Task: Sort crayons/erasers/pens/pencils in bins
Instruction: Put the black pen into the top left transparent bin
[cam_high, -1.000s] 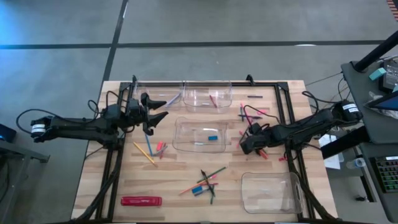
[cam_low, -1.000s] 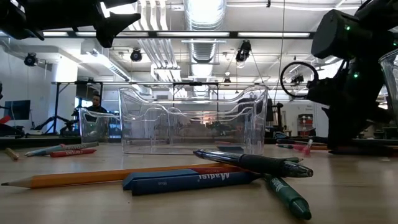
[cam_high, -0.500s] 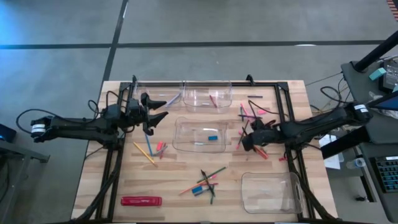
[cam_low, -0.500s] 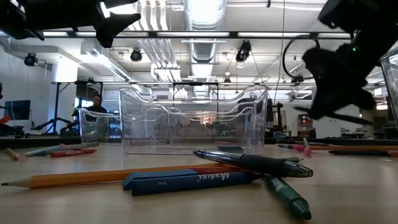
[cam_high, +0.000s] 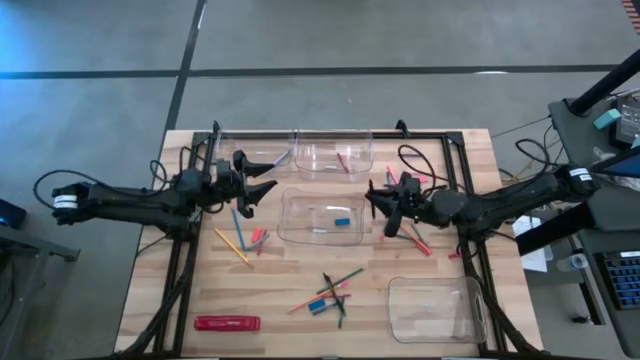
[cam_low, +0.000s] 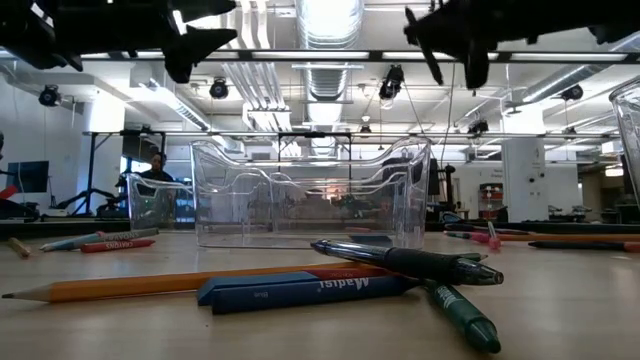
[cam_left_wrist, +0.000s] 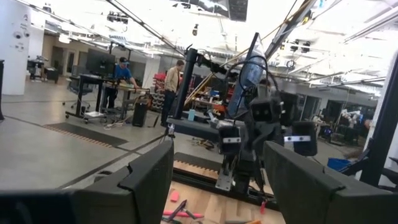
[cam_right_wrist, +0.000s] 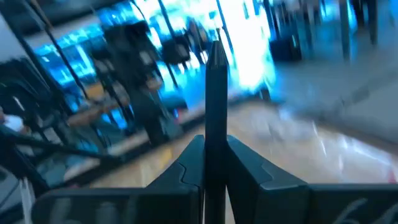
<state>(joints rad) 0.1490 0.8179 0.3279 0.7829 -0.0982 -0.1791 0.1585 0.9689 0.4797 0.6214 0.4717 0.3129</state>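
My right gripper hangs above the table beside the right end of the middle bin, shut on a dark pen. The left gripper is open, in the air near the far left bin, and nothing sits between its fingers. A blue eraser lies in the middle bin and a red stick in the far bin. Pencils lie left of the middle bin. A mixed heap of pens, crayons and a pencil lies near the front. My right gripper pinches the dark pen's shaft between its two fingers. The pen runs straight up through the middle of the wrist view, and its pointed end stands out past the fingertips. It is lifted clear of the table.
More pink and dark sticks lie at the far right, behind my right gripper. A clear bin stands at the near right and a long red flat pack at the near left. People stand in the room beyond.
My right gripper has risen from the table right of the middle bin, tipped from pointing down to nearly level and gone toward the table's left. It stays shut, and the dark pen has come up with it, clear of the table.
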